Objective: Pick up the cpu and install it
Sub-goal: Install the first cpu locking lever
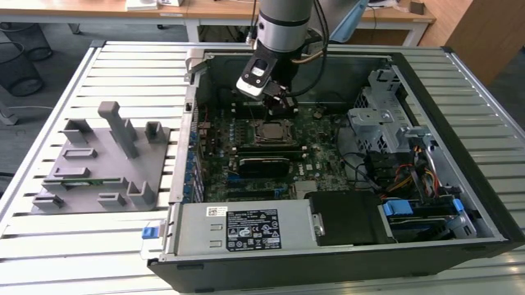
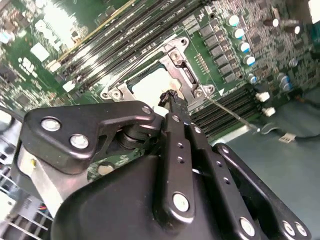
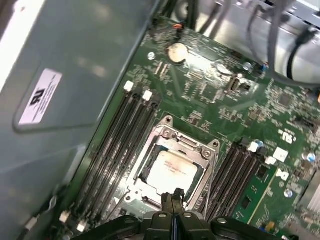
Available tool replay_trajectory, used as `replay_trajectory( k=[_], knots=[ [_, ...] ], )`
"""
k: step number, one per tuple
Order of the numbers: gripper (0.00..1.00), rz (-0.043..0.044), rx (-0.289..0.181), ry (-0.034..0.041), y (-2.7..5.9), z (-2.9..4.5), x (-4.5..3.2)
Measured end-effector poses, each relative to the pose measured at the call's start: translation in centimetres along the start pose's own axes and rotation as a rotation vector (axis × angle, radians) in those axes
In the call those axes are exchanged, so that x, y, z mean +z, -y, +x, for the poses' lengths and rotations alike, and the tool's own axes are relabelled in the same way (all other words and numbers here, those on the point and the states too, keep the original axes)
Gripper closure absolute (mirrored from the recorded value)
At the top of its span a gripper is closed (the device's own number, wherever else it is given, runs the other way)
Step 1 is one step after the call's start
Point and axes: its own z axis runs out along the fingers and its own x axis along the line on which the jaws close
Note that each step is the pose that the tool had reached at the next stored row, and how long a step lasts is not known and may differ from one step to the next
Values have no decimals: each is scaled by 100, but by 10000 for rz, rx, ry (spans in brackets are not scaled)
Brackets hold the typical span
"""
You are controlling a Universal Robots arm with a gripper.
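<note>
The cpu point(image 1: 271, 131) is a pale silvery square lying flat in the metal-framed socket point(image 1: 272, 140) on the green motherboard inside the open computer case. In both wrist views the cpu point(image 3: 171, 170) point(image 2: 149, 86) sits just beyond the fingertips. My gripper point(image 1: 284, 108) hangs over the far edge of the socket, a little above the board. Its two black fingers point(image 3: 169, 206) are pressed together with nothing between them, so my gripper point(image 3: 173, 196) point(image 2: 170, 98) is shut. The socket frame point(image 3: 200, 146) surrounds the chip, and a thin wire lever point(image 2: 231, 113) runs off from it.
Black memory slots point(image 3: 117, 145) flank the socket on both sides. The case wall point(image 3: 75, 75) rises close beside them. A power supply point(image 1: 246, 227), a black cover point(image 1: 348, 216) and a drive cage point(image 1: 385, 123) fill the case. A grey holder tray point(image 1: 94, 166) lies at the exterior view's left.
</note>
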Motion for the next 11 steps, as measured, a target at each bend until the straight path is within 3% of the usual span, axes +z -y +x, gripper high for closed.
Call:
replay_trajectory(
  k=[11],
  knots=[
    [89, 57, -1962, 36, 0, 0, 12]
  ],
)
